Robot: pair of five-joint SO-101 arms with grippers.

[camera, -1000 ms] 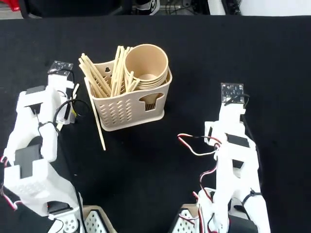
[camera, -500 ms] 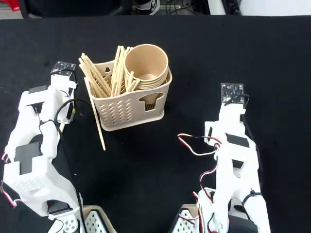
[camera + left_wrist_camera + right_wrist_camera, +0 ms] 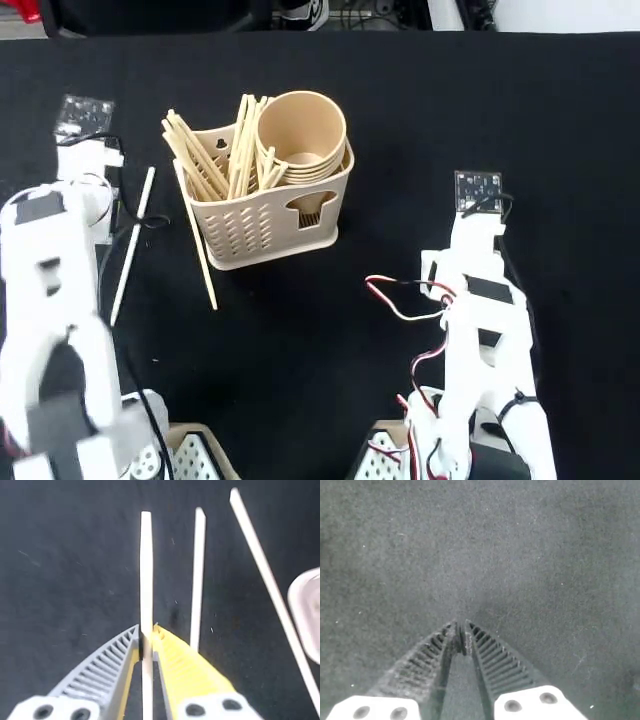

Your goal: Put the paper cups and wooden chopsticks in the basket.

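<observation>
Left arm has just lifted away from the black table cover with left fingers [image 3: 175, 655] clenched on one pale wooden chopstick [image 3: 146, 570], so basket drop is next; right fingers [image 3: 490, 655] closed, empty.

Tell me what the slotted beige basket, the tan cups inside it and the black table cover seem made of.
The slotted beige basket: probably moulded plastic, smooth matt walls with neat slots. The tan cups: apparently paper, thin rolled rims, dull surface. The black table cover: likely felt-like cloth, fuzzy, lint-flecked.
</observation>
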